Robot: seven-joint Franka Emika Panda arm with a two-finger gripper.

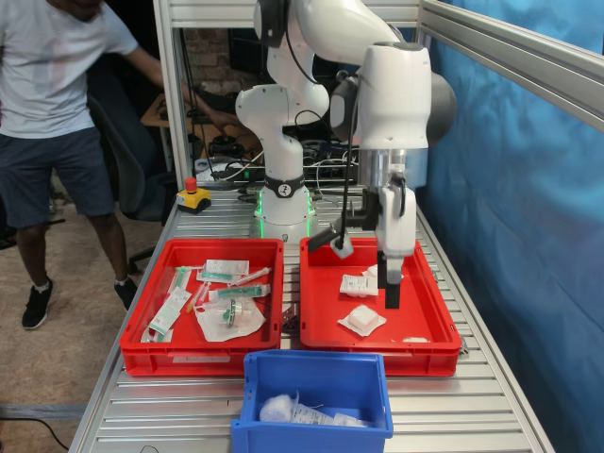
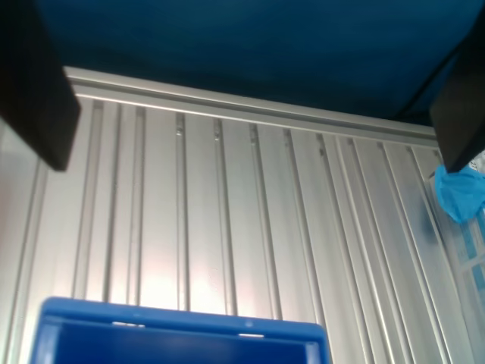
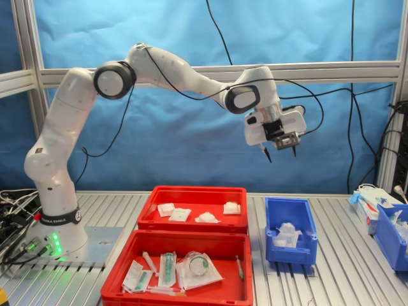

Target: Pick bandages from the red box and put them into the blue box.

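Observation:
My gripper (image 3: 280,153) hangs high in the air above the blue box (image 3: 290,233), open and empty. In the wrist view its fingers (image 2: 42,91) stand wide apart with nothing between them, and the blue box's rim (image 2: 182,324) shows below. In the first exterior view the gripper (image 1: 368,272) hangs in front of the red box (image 1: 377,354). The red box (image 3: 197,191) holds several white bandages (image 3: 180,214), and two of them show plainly in the first exterior view (image 1: 360,321). White packets (image 1: 302,411) lie in the blue box (image 1: 316,387).
A twin red tray (image 1: 203,360) with syringes and green-printed packets sits beside the red box. A person (image 1: 57,113) stands at the first exterior view's left. A second blue bin (image 3: 392,229) and a glove box (image 3: 370,204) stand at the second exterior view's right.

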